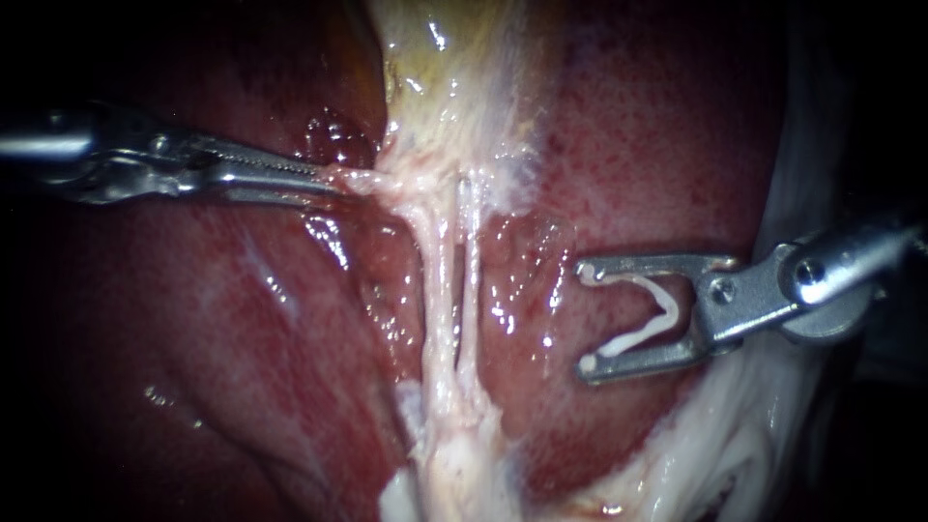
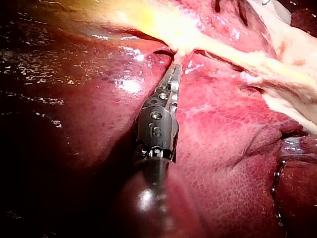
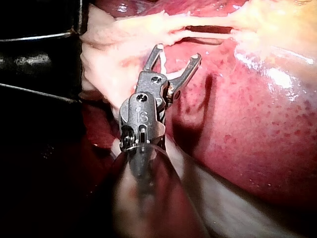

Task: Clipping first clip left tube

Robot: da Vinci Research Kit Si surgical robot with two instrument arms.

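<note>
Endoscope: left instrument [image 1: 324, 179] shaft is cut by the left edge, dim and soft there. Its jaw tips are sunk in the pale tissue strand [image 1: 362, 181] they pinch, tip ends unseen. Right instrument [image 1: 586, 319] shaft runs out at the right edge. Clip [image 1: 633, 336] held between its jaws, leg ends too small to make out. Gallbladder [image 1: 454, 58] cut off at top. Left tube [image 1: 435, 280] and right tube [image 1: 471, 280] merge low in pale tissue and leave at the bottom edge (cannot separate them there). Liver [image 1: 242, 319] margins lost in dark. Wrist views: both shafts blurred near the camera. In the right wrist view the clip is hard to tell from pale tissue behind it.
</note>
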